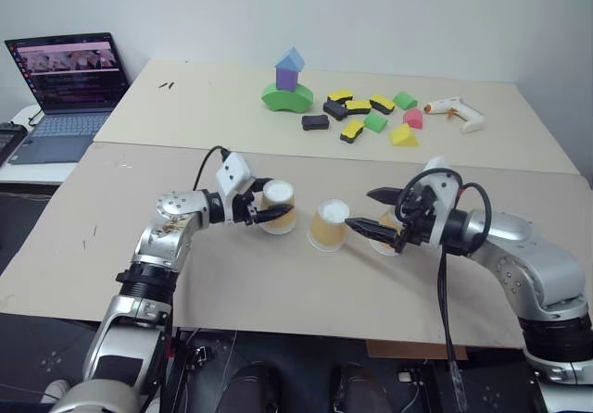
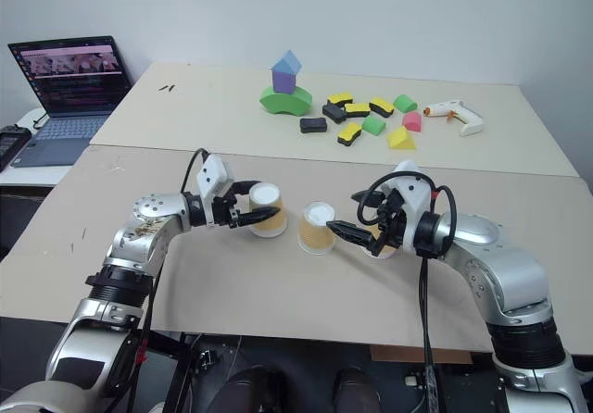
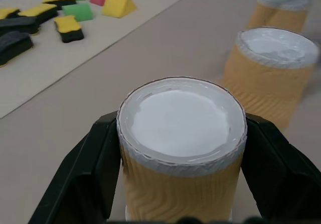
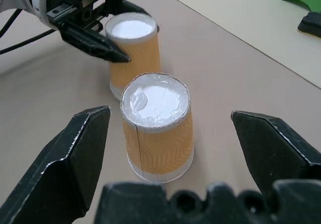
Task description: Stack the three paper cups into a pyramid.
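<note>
Paper cups (image 1: pixel 329 225) upside-down, axes vertical; left fingers (image 3: pixel 90 163) grip one, right fingers (image 4: pixel 75 153) spread wide.

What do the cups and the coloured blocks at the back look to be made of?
The cups look like paper: matte tan sides embossed with wavy ribs, a vertical seam, white upturned bottoms. The coloured blocks look like foam, judging by their matte faces and soft edges, though that is less certain at this distance.

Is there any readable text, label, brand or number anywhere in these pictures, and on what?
None can be read.
Open dark laptop: its screen shows lines of text and a pink picture strip, too small to read.
Tan-orange ribbed paper cups: wavy pattern, no print.
White glue gun: no legible marking.
</note>
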`<state>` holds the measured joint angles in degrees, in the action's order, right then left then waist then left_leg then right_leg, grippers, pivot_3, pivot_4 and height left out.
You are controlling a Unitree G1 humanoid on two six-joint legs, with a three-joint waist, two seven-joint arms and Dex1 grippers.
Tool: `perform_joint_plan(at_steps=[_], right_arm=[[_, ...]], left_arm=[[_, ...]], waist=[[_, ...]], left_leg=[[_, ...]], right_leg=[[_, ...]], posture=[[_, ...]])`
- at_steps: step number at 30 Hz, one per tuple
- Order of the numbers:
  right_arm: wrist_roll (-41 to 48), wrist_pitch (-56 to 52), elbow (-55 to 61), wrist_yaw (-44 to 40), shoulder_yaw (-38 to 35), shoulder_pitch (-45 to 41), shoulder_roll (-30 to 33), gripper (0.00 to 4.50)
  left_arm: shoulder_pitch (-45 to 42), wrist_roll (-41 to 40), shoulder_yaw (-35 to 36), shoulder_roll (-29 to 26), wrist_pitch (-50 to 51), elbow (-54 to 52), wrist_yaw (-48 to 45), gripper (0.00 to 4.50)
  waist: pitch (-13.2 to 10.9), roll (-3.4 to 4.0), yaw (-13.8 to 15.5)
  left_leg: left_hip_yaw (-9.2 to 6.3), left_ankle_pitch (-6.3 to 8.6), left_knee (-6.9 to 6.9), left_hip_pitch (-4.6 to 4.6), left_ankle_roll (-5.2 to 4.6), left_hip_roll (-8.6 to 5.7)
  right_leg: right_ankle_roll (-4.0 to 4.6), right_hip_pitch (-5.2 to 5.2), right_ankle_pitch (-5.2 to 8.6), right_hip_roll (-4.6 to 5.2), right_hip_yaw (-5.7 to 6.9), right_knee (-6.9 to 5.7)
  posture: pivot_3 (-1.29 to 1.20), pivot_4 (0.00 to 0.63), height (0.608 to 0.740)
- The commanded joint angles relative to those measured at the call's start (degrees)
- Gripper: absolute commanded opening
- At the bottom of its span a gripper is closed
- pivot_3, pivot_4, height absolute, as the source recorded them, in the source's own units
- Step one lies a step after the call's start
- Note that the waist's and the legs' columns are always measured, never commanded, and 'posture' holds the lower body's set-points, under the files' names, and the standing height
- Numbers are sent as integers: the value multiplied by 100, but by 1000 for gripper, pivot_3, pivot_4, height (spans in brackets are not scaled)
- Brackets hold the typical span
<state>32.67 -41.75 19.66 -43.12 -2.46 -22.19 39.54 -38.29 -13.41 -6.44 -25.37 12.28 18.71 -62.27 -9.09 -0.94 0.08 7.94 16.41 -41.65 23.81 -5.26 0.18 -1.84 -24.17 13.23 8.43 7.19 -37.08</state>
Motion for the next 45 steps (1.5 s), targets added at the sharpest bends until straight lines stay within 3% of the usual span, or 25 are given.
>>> perform_joint_plan(at_steps=[1, 13, 20, 24, 26, 35, 40, 45], right_arm=[[-17, 95, 203, 45, -241, -15, 97, 4500], [26, 62, 330, 126, -345, 65, 171, 4500], [34, 41, 361, 138, -385, 95, 227, 4500], [24, 63, 342, 133, -360, 88, 233, 4500], [34, 60, 333, 125, -355, 82, 228, 4500], [25, 70, 283, 94, -303, 50, 204, 4500], [19, 101, 216, 36, -333, 56, 232, 4500], [95, 146, 165, -144, -1134, 402, 693, 4500]], left_arm=[[60, -38, -256, 32, -146, -230, -421, 3425], [-328, 281, -595, 799, -551, 347, -202, 3425], [-353, 319, -587, 868, -588, 372, -267, 3425], [-318, 196, -527, 810, -390, 173, -365, 4420], [-312, 222, -518, 776, -367, 97, -352, 4420], [-279, -91, -326, 302, 377, -885, -464, 4420], [-233, -490, -165, -428, 1076, -1745, -840, 4420], [-313, -1026, 130, -863, 1806, -2451, -844, 4420]], waist=[[0, 0, -1], [0, 0, 55], [0, 0, 55], [0, 0, 52], [0, 0, 49], [0, 0, 39], [0, 2, 16], [-1, 4, 68]], left_leg=[[0, 0, 0, 0, 0, 0], [-3, -1, -4, 0, -1, 0], [-4, 0, -4, 0, -2, 2], [-4, 0, -4, 0, -2, 2], [-4, 0, -4, 0, -2, 4], [-5, 0, -4, 1, -3, 6], [-5, 0, -3, 1, -2, 9], [-10, 0, -4, 2, -2, 6]], right_leg=[[0, 0, 0, 0, 0, -1], [1, 3, -1, 1, -2, -1], [1, 1, -1, 2, -2, -1], [1, 1, -1, 2, -3, -2], [1, -1, -1, 2, -3, -2], [1, -1, -1, 1, -4, -1], [1, -3, -1, 0, -6, 0], [0, 1, 0, 1, -3, 1]], posture=[[0, 150, 705], [0, 150, 705], [0, 150, 705], [0, 150, 705], [0, 150, 705], [0, 150, 705], [0, 150, 705], [0, 150, 705]])
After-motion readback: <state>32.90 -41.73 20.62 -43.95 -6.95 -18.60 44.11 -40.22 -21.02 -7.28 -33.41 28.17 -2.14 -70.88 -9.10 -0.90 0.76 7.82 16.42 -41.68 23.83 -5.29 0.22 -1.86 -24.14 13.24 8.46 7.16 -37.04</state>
